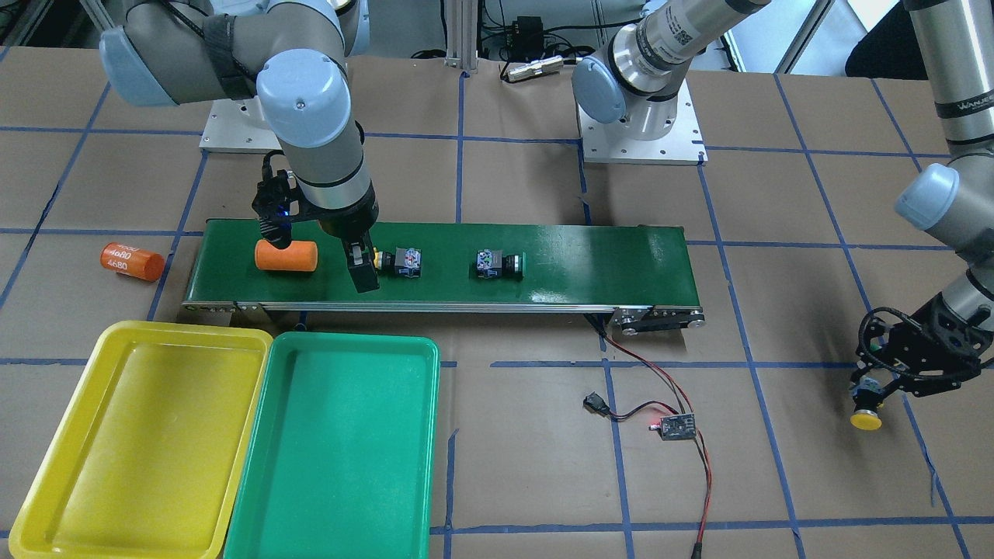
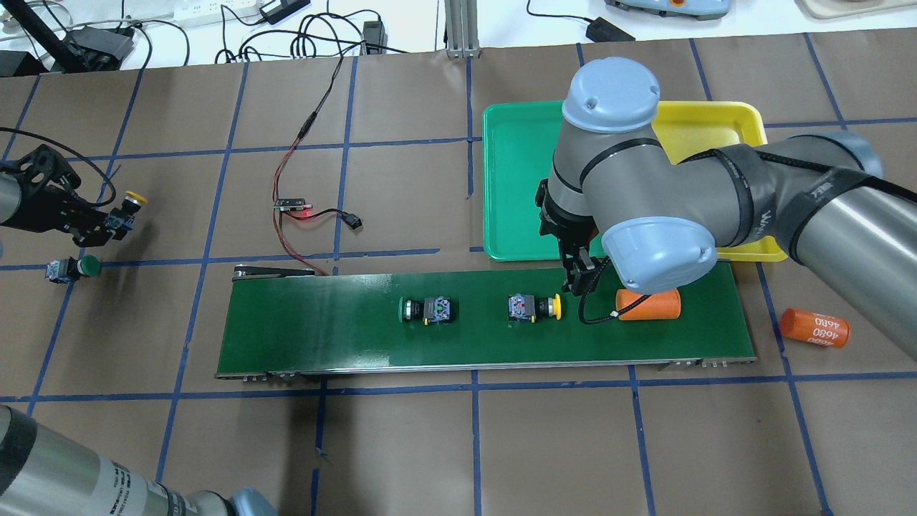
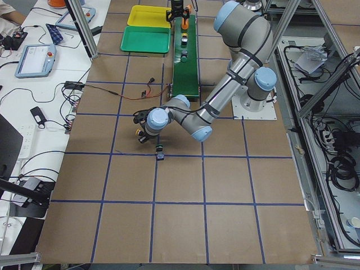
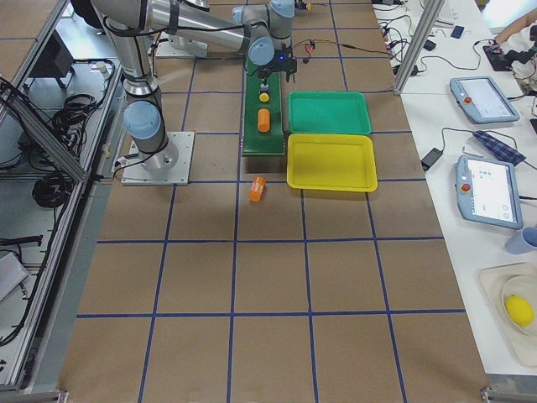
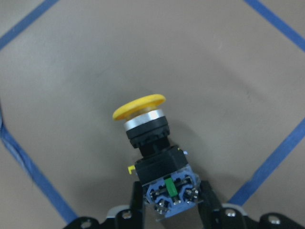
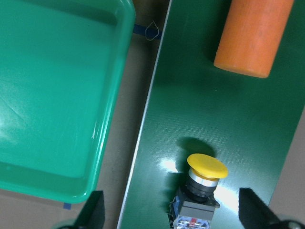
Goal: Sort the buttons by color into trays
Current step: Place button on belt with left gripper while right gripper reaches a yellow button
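Pinching a yellow button by its dark blocky body, the left claw presses on it from 2 sides. The round cap points away from the claw. The claw holds this button over the brown table, well apart from the trays. A green button lies on its side on the table near it.

The right claw is spread wide over the long green belt. In the wrist view its 2 fingers sit on either side of the other yellow button and do not touch it. This button lies on its side on the belt. Its cap points toward an orange roll, which also lies on the belt, near but apart. The other green button lies farther along the belt, apart from the yellow one.

The yellow tray and the green tray lie side by side with their rims touching. They sit next to the end of the belt where the right claw is. A 2nd orange roll lies on the table just off that end. A small board with red and black wires lies on the table near the other end.
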`<action>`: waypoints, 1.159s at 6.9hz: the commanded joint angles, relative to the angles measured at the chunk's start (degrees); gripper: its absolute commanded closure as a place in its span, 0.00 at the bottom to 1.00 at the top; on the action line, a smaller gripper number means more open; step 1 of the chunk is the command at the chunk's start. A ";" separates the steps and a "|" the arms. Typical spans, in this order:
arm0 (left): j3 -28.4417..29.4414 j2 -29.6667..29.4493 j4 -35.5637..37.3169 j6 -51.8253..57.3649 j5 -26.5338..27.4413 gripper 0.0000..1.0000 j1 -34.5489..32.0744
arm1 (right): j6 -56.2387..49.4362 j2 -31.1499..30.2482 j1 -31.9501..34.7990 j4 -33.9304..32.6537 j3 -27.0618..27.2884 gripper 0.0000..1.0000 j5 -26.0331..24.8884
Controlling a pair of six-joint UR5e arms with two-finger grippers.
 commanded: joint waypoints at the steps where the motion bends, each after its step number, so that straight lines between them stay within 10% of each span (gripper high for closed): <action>1: -1.30 7.05 -10.91 0.73 -1.33 1.00 -5.14 | 0.18 0.03 0.08 -0.99 3.17 0.00 0.00; 8: -24.30 30.01 -17.15 20.24 5.23 1.00 -33.78 | 1.50 1.79 -0.89 -2.40 6.34 0.00 2.03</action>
